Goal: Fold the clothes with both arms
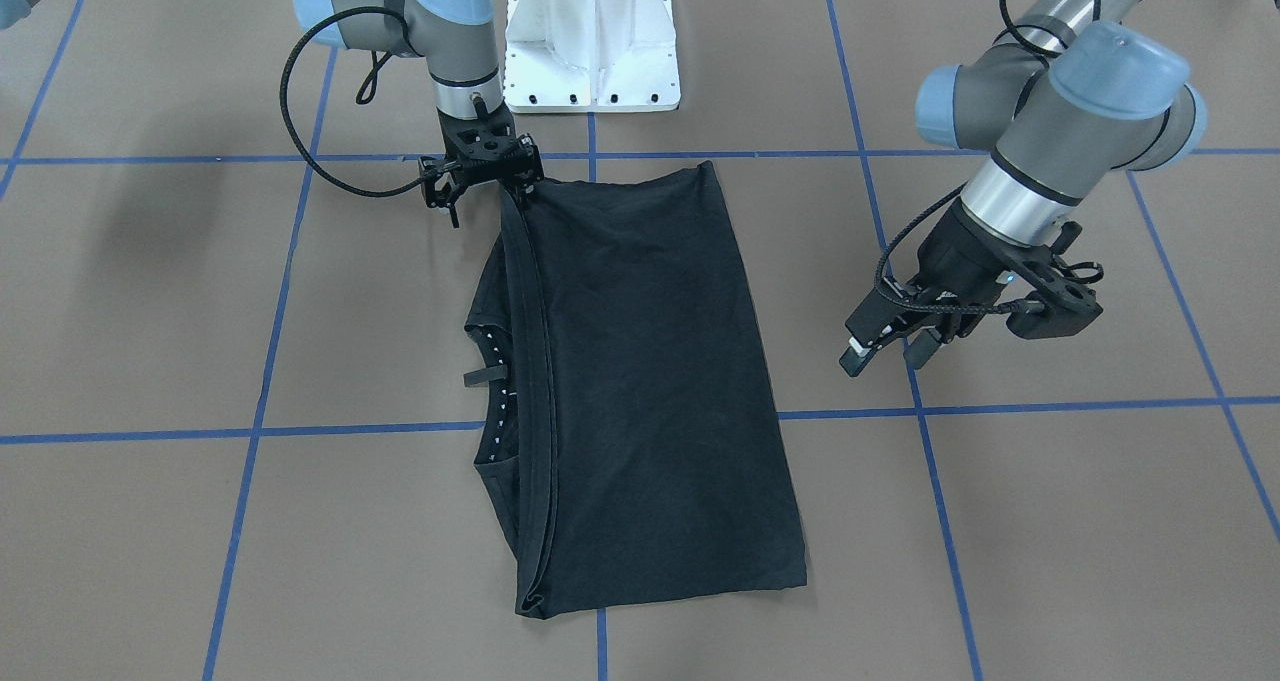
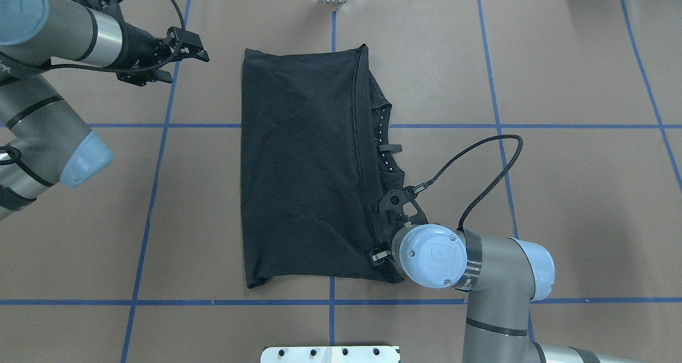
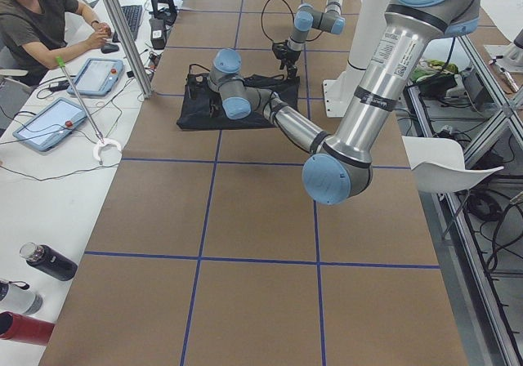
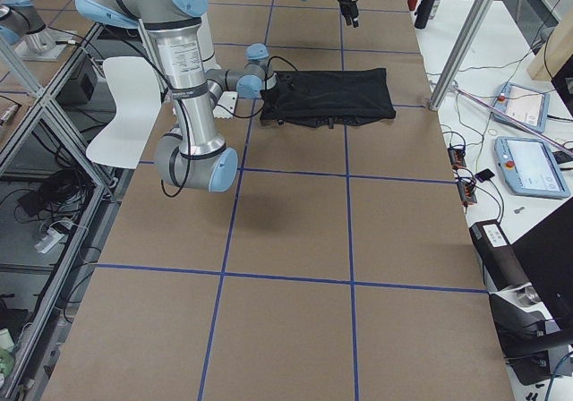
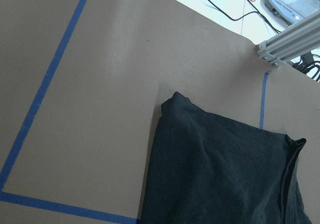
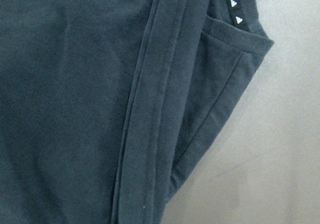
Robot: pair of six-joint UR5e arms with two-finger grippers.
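Note:
The black T-shirt (image 1: 650,381) lies folded in half on the brown table, plain side up (image 2: 298,166), with no logo visible. Its collar with white-dotted tape (image 1: 495,391) sticks out from under the folded hem edge. My right gripper (image 2: 375,230) sits low over the shirt's hem corner nearest the robot base (image 1: 485,186), jaws apart. The right wrist view shows only flat cloth and hem (image 6: 140,109), with no fingers. My left gripper (image 1: 890,351) hangs open and holds nothing, off the shirt beside its folded edge (image 2: 189,69). The left wrist view looks down on the shirt's end farthest from the robot base.
The white pedestal base (image 1: 590,51) stands at the table's robot side. Blue tape lines (image 2: 160,126) cross the brown tabletop. A person (image 3: 41,23) sits at a side desk with tablets (image 3: 49,125). Bottles (image 3: 49,261) lie there, and a white chair (image 3: 449,170) stands behind the robot.

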